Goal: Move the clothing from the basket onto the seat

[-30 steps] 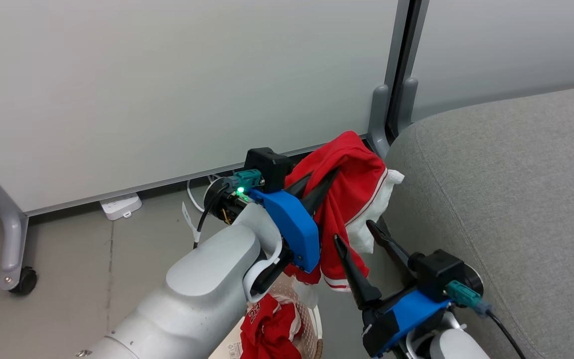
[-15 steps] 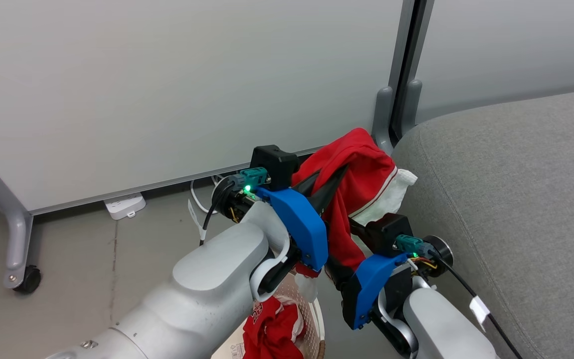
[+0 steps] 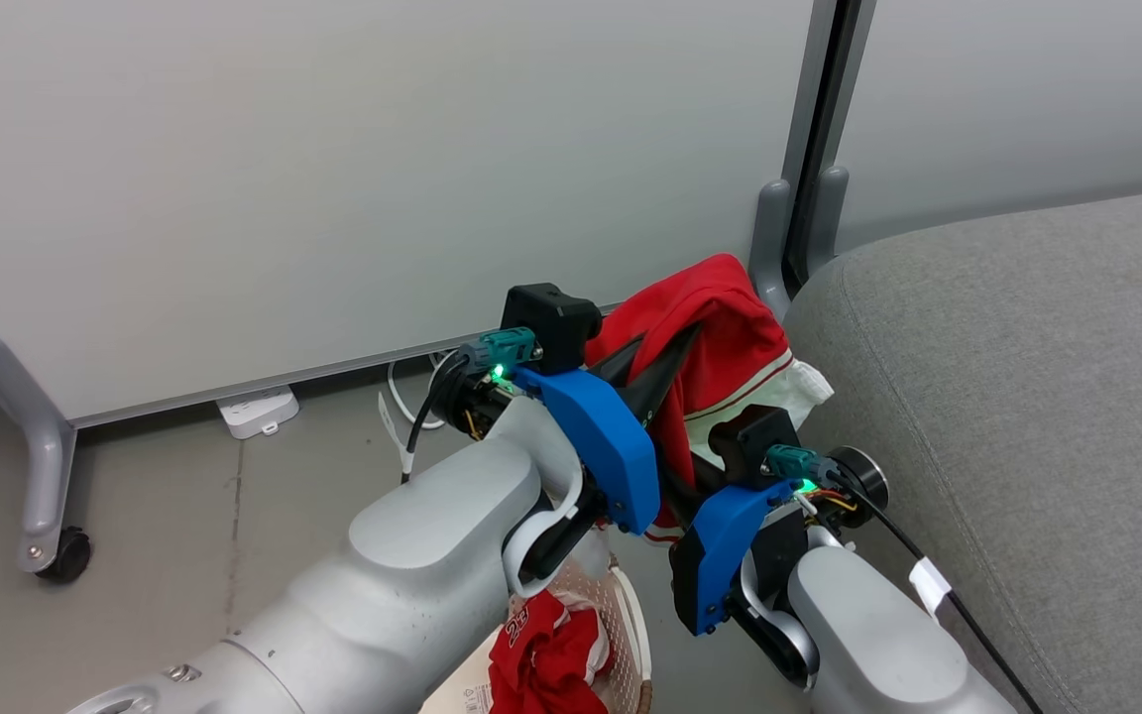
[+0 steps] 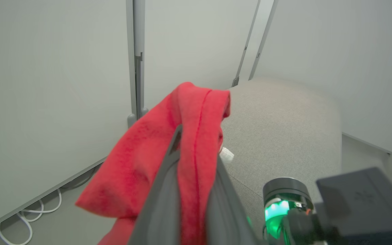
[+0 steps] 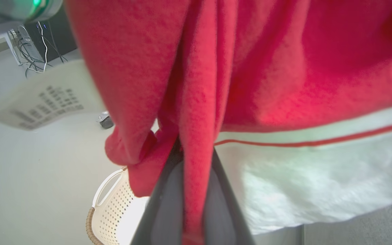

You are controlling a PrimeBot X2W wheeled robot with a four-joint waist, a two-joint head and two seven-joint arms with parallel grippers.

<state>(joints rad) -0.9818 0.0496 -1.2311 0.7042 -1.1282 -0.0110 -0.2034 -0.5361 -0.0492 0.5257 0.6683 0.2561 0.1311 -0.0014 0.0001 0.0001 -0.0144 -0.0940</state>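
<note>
Red garment [image 3: 725, 312], white striped hem, bunched; left jaws, right jaws clamped on it.

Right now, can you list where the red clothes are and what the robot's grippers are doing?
lifted garment: soft red sports cloth with white trim, held in the air
left gripper: shut on lifted garment
right gripper: shut on lifted garment
second garment: crumpled red with white print, in cream perforated plastic basket
seat: grey fabric cushion, no clothing laid on it
</note>
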